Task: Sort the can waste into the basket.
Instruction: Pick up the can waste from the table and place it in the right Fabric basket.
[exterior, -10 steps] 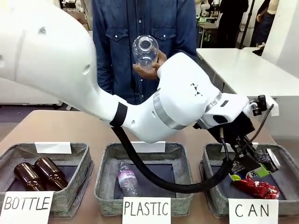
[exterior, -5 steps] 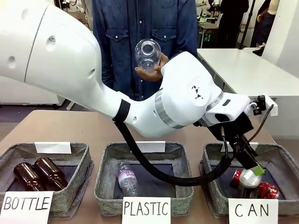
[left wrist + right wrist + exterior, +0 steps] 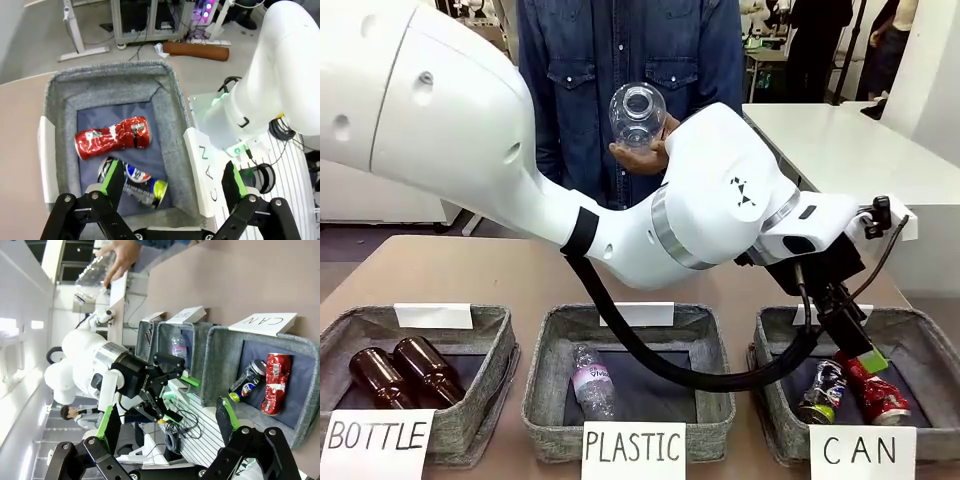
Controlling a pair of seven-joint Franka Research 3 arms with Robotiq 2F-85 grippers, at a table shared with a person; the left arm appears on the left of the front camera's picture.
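1. In the front view we see the grey woven-fabric rectangular basket with the white "CAN" sign [image 3: 910,345] standing at the robot's right end of the brown surface [image 3: 500,275], beside two alike baskets.
2. The dented red metal drink can [image 3: 876,392] lies on this basket's dark bottom. The black-and-silver drink can with coloured print [image 3: 821,390] lies just beside it, toward the middle basket.
3. The left end effector [image 3: 858,352] reaches across from the left arm and hangs above the basket, over the two cans. We see its fingers spread apart with nothing between them.
4. In the left wrist view, the left end effector's green pads [image 3: 113,179] stand wide apart at the bottom edge. The red can [image 3: 113,138] and the printed can [image 3: 134,182] lie side by side below, close together; we cannot tell whether they touch.
5. In the right wrist view, the right end effector [image 3: 166,424] holds its fingers apart too, empty, well away from the basket [image 3: 220,365].
6. The middle grey basket signed "PLASTIC" [image 3: 548,380] holds a clear plastic bottle with a pink label [image 3: 592,383].
7. The grey basket signed "BOTTLE" [image 3: 495,350] holds two brown glass bottles [image 3: 405,372] lying side by side.
8. At the far side, a person in a dark denim shirt [image 3: 580,60] holds another clear plastic bottle [image 3: 637,113] in one hand [image 3: 645,155].
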